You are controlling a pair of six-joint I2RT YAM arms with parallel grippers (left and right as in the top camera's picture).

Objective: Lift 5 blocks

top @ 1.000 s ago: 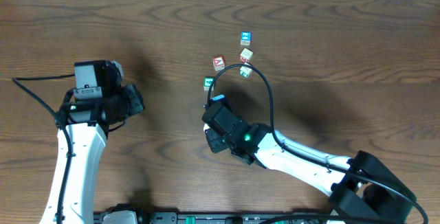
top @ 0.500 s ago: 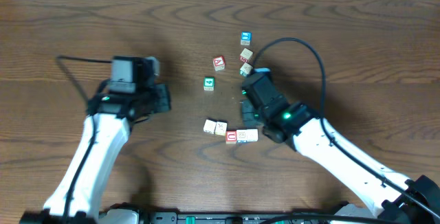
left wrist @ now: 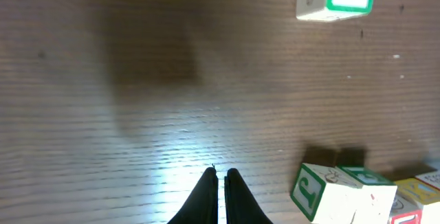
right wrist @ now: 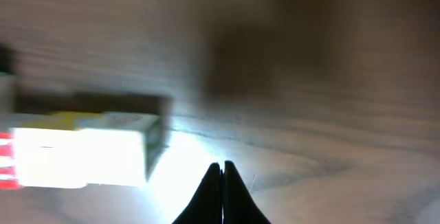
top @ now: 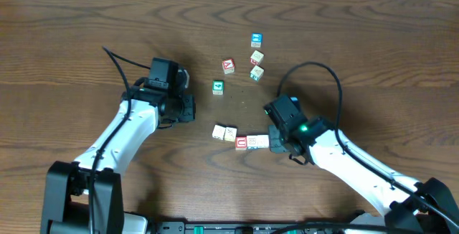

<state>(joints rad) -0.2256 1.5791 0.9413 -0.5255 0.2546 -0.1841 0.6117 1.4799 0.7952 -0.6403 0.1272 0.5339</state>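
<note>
Near mid-desk point(top: 373, 54), the blocks point(top: 242, 143) lie in a row, long axis left to right, dipping slightly rightward. Left end effector point(left wrist: 221, 186): fully closed, empty, near the row's left end. Right end effector point(right wrist: 221, 177): fully closed, empty, beside the right end. Green-faced cube point(top: 217, 87) and four loose cubes point(top: 257, 57) sit apart beyond.

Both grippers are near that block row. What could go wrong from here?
The row of blocks is kinked: its left two sit off-line from the rest, so squeezing endwise could buckle it. The left gripper and right gripper are shut to narrow tips, which may slip off a block face.
</note>
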